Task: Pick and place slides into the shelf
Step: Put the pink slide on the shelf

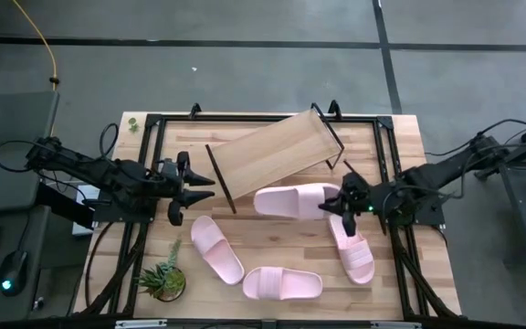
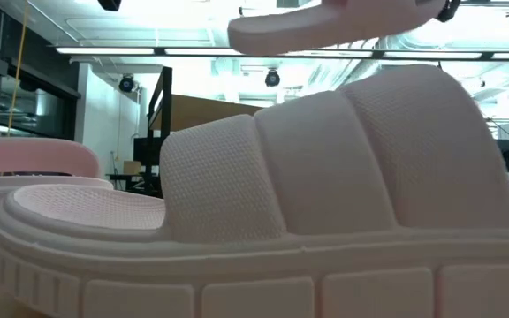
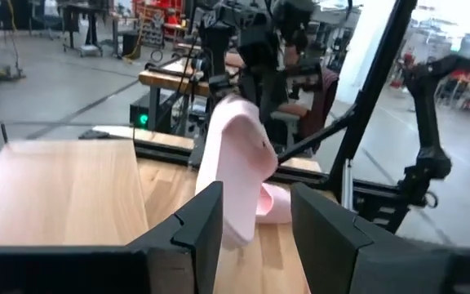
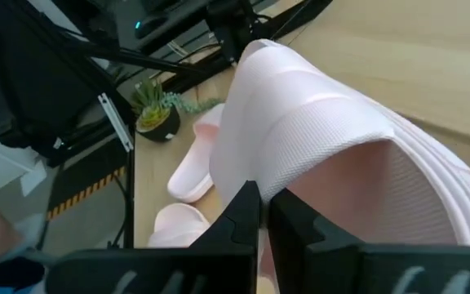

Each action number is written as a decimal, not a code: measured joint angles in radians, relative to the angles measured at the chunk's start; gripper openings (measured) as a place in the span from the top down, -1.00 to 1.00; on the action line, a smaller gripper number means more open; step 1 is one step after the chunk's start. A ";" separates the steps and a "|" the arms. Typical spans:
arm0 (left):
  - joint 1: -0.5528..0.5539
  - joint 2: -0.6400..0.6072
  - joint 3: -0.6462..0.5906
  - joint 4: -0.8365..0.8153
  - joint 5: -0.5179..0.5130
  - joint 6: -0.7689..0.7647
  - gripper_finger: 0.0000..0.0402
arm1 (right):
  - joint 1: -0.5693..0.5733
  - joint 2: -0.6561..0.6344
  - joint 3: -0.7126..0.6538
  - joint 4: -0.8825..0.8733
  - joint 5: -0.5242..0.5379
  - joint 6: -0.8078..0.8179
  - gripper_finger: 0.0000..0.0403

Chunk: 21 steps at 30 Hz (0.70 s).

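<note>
While the right gripper (image 1: 339,203) pinched one pink slide (image 1: 295,200) by its end, that slide hung well above the table (image 1: 400,283), close to the low edge of the shelf (image 1: 272,153). From the low camera, the held slide (image 2: 325,26) floated high over another slide (image 2: 263,230) that filled most of that view. The slanted wooden shelf sat near the back of the table with no slide on it. Three more slides lay flat on the table: one (image 1: 215,249) near the little plant (image 1: 164,279), one (image 1: 283,284) by the front edge, and one (image 1: 352,249) just below the right gripper. The left gripper (image 1: 193,189) waited beside the shelf's left end with its fingers (image 3: 196,233) spread apart, holding nothing.
</note>
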 joint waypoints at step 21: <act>0.000 0.040 0.000 0.024 0.139 0.059 0.36 | -0.116 0.263 0.426 -0.369 -0.224 -0.113 1.00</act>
